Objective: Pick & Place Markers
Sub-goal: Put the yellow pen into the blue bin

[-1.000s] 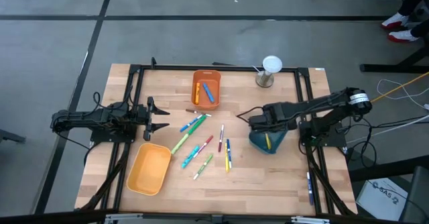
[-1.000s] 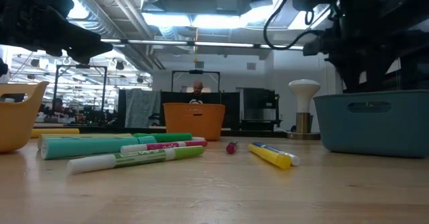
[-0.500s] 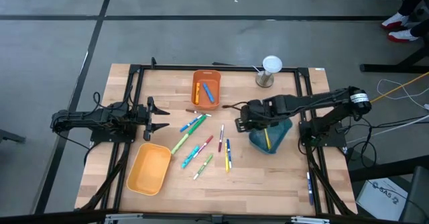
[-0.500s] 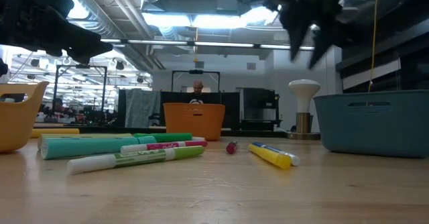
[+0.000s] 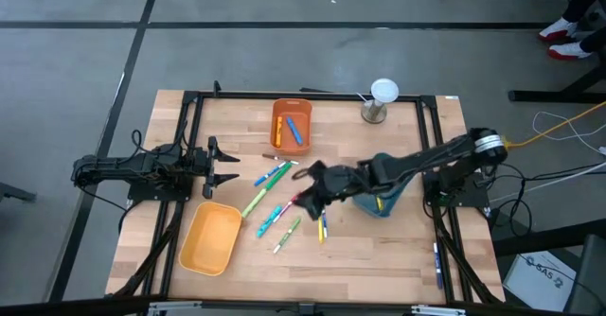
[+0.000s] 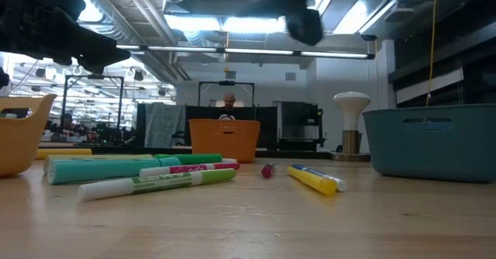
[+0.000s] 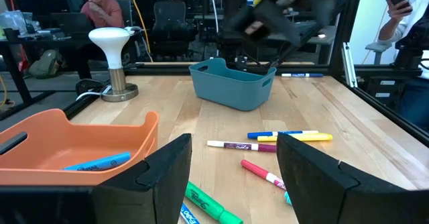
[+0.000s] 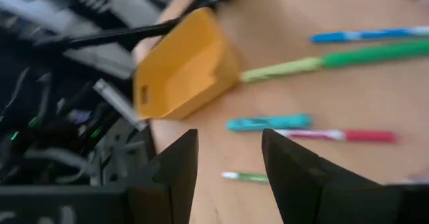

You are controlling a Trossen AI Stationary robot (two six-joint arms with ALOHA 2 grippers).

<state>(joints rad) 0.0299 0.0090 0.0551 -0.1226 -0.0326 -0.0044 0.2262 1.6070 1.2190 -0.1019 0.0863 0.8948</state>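
Note:
Several markers (image 5: 289, 202) in green, blue, red and yellow lie flat on the wooden table's middle. Two more lie in the orange bin (image 5: 291, 110) at the far side, and a yellow one (image 5: 379, 201) lies in the teal bin (image 5: 390, 195). My right gripper (image 5: 305, 195) hangs open in the air over the loose markers, slanting down toward the table's left. In the right wrist view it (image 8: 229, 135) has nothing between its fingers. My left gripper (image 5: 232, 166) waits open and level at the table's left, short of the markers (image 7: 268, 140).
A yellow bin (image 5: 210, 237) stands near the front left. A white mushroom-shaped object on a metal base (image 5: 379, 98) stands at the far right. A thin dark marker (image 5: 280, 158) lies beside the other markers. Black frame rails run along the table's edges. People sit beyond the table (image 7: 100, 9).
My right gripper has swung from above the teal bin toward the table's left and a little up, and now hangs over the loose markers. It has tipped from pointing down to a shallow slant and rolled. The markers have kept their places.

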